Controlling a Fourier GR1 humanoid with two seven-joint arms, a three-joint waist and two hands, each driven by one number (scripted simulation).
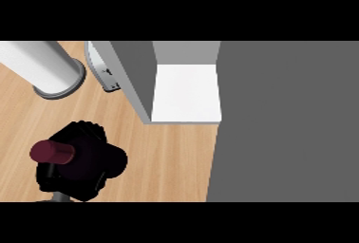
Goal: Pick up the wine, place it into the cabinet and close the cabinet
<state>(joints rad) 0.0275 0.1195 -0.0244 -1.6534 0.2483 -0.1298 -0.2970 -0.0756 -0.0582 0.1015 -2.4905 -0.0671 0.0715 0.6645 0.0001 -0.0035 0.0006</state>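
The wine bottle [52, 152] appears from above as a dark red cap at the lower left, over the wooden counter. My left hand [91, 163] is curled round it and hides the bottle's body. The cabinet [136, 71] stands up and to the right of the hand, apart from it. It is open, with a white shelf [186, 92] showing inside. Its door [105, 66] is swung out to the right, and no handle shows on it. My right hand is not in view.
A pale cylinder [45, 66] with a grey rim stands at the upper left, to the left of the cabinet. A broad grey surface [288, 123] fills the right side. Bare wooden counter [168, 156] lies between the hand and the cabinet.
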